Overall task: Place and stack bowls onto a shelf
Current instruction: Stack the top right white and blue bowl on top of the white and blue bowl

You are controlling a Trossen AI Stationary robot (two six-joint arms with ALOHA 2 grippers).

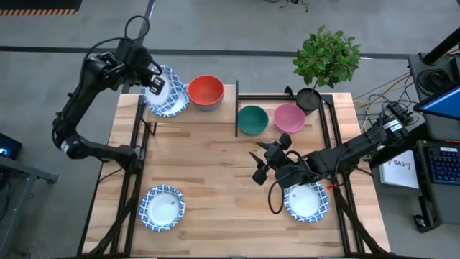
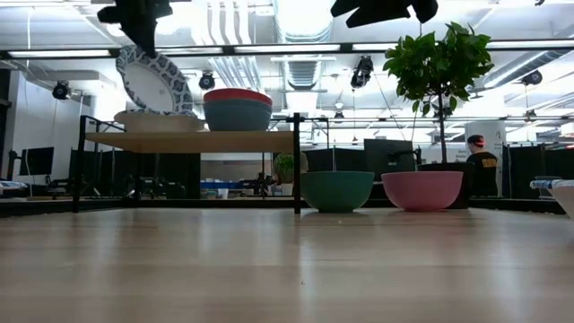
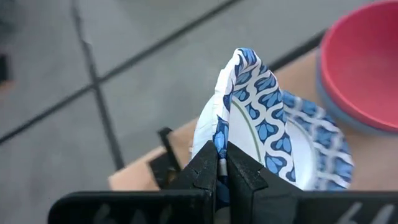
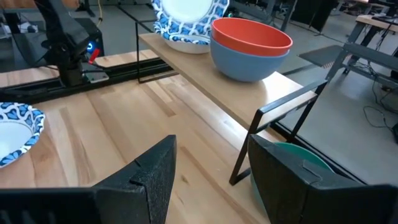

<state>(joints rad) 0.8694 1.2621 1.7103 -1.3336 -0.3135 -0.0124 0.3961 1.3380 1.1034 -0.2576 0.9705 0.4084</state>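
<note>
High view: we have the left gripper (image 1: 154, 85) over the shelf's (image 1: 228, 92) left end, pinched on the rim of a patterned bowl (image 1: 169, 88), which sits tilted above a second patterned bowl (image 1: 172, 106) already on the board. Red bowl (image 1: 206, 91) is at 3 o'clock of the held one, nested in a blue bowl. To do this step well, we judge: level the bowl, centre it over the lower one, go down until it seats, then let go. Keep clear of the red bowl. The right gripper (image 1: 267, 160) hovers mid-table with fingers spread and empty; green bowl (image 1: 252, 119) is at 11 o'clock of it, pink bowl (image 1: 289, 117) at 1 o'clock, a white bowl (image 1: 307, 201) at 5 o'clock. Another white bowl (image 1: 162, 207) waits at the near left.

Low view: held bowl (image 2: 154, 79) hangs near upright, lower edge just above the one on the shelf (image 2: 160, 120). We need to lay it flat before lowering, we think.

Left wrist view: fingers (image 3: 205, 176) clamp the rim of the bowl (image 3: 256, 124); the rim looks bent at the pinch. A slow release should avoid flicking it.

Right wrist view: fingers (image 4: 149, 174) apart, nothing between. Shelf (image 4: 211, 93) ahead, red-on-blue stack (image 4: 250, 47) at its near end.
</note>
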